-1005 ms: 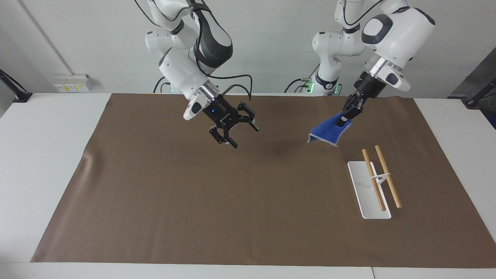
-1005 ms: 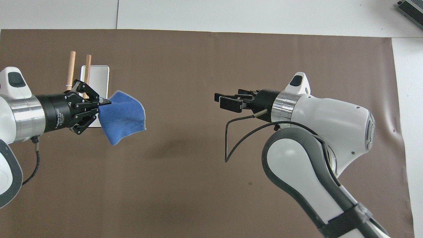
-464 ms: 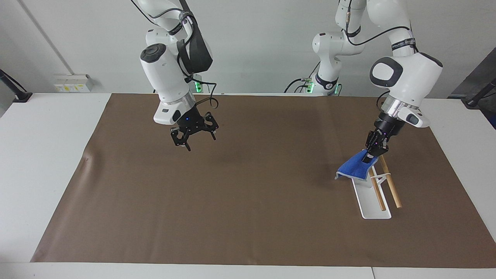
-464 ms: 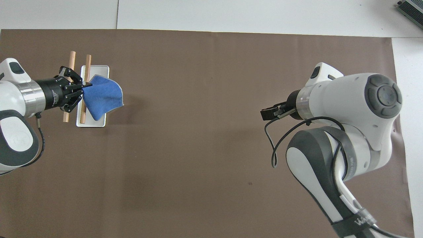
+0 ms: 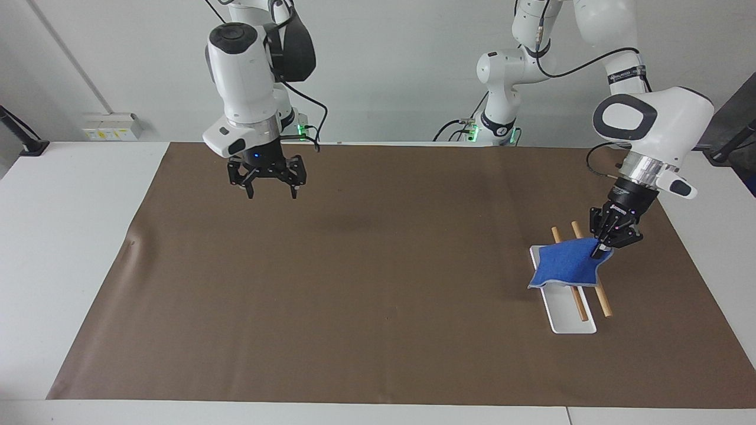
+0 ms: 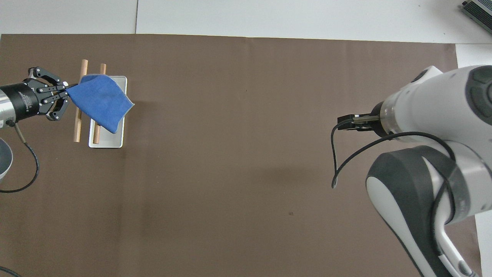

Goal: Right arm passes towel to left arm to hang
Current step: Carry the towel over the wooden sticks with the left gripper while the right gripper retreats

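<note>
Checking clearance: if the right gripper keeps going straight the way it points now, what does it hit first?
The right gripper points straight down over bare brown mat, so the mat is first. Nothing else seems to lie in that line, though depth is uncertain.

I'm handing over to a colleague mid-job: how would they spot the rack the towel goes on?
Start from the brown mat and go to the left arm's end of the table. There a flat white tray lies under two wooden rods, side by side. It is the only thing standing on the mat, with the blue towel draped across the rods, one corner held in the left claw.
</note>
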`<state>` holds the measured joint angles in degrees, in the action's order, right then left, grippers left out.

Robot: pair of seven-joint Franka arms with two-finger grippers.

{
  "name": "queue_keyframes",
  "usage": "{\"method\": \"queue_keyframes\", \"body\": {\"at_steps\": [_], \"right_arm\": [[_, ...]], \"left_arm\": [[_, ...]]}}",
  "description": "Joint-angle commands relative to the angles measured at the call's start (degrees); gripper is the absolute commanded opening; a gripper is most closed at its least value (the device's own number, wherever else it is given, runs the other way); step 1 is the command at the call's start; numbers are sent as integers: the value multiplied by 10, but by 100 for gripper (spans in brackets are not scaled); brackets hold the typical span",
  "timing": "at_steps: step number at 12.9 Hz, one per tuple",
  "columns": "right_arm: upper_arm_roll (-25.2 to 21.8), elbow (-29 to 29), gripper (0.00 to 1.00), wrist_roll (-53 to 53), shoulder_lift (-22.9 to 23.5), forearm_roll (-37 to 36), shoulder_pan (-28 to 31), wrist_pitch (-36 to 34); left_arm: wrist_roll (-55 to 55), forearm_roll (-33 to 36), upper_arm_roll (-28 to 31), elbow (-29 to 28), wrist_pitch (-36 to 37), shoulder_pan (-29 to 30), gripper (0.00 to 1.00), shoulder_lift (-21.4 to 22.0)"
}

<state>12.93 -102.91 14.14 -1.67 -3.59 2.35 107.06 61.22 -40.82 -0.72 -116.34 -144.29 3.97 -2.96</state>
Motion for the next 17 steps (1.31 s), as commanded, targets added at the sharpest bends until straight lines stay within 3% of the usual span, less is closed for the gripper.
{"method": "queue_keyframes", "body": {"at_steps": [1, 5, 10, 17], "right_arm": [[-90, 42, 100, 4, -16, 1, -37, -72], [-147, 136, 100, -63, -1, 35, -16, -181], [-179, 110, 100, -80, -27, 35, -14, -196], [-172, 95, 100, -83, -46, 34, -19, -196]], "left_arm": [[46, -21, -6, 33, -6, 15, 0, -20], [51, -62, -6, 41, -10, 46, 0, -24], [50, -69, -6, 33, -24, 60, 0, -28], [51, -70, -5, 11, -22, 67, 0, -30]]}}
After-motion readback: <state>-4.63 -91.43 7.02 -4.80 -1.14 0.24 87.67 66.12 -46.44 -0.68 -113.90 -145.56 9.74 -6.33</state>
